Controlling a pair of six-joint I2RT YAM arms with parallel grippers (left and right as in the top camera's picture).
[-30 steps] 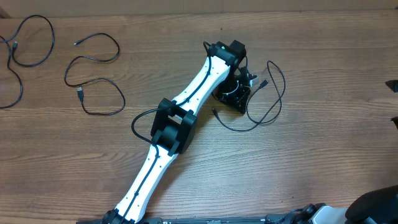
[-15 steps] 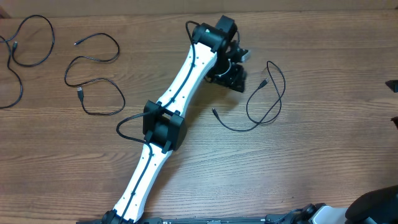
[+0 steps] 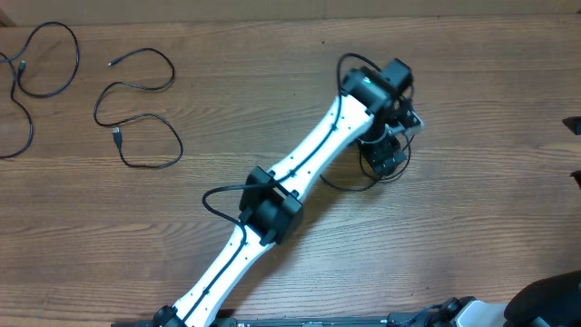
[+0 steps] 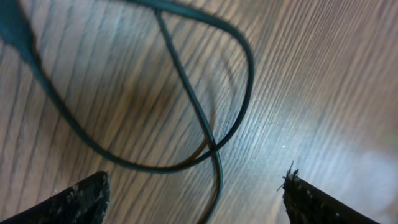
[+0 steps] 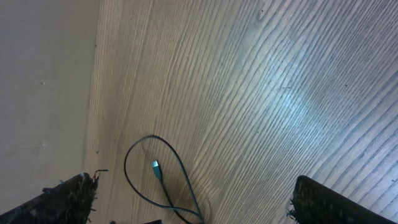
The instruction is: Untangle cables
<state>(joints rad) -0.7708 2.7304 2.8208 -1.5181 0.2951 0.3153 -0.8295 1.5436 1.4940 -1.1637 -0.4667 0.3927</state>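
1. Cables (image 3: 136,113): looped cable (image 3: 354,187) lies on worktop (image 3: 472,236), right of frame centre, mostly hidden beneath left end effector (image 3: 388,150). In the left wrist view the looped cable (image 4: 211,146) crosses itself.
2. Second cable (image 3: 123,150) and third cable (image 3: 41,64) lie upper left, apart.
3. Left end effector spread, pinching nothing.
4. Right end effector (image 5: 193,193) spread wide, empty.
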